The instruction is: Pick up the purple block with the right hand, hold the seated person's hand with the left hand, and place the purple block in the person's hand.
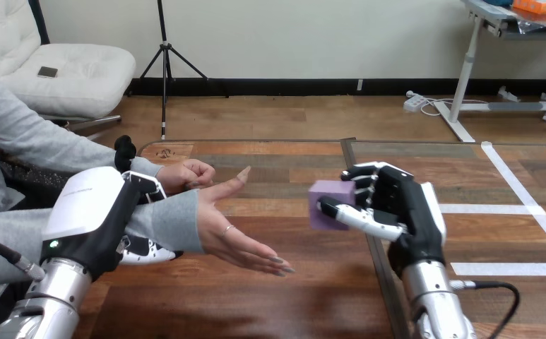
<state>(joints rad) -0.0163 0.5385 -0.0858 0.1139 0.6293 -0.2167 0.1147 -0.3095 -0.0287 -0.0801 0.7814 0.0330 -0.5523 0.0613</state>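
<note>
- Clearly, the right hand (404, 208) has its fingers and thumb clamped on opposite faces of the small purple cube block (324, 203), at three o'clock from the person's open palm (238, 236).
- It looks light and stiff, so a face-to-face grip suits it.
- The left hand (90, 205) curls round the person's grey-sleeved wrist (167, 220).

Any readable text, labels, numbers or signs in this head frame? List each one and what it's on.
No text here can be read.
Faint grey print on the white back shell of the robot's left hand: too small to read.
A dark scribbled mark at the far edge of the brown wooden table: too blurred to read.
The purple cube-shaped block in the right hand: visible faces blank.
</note>
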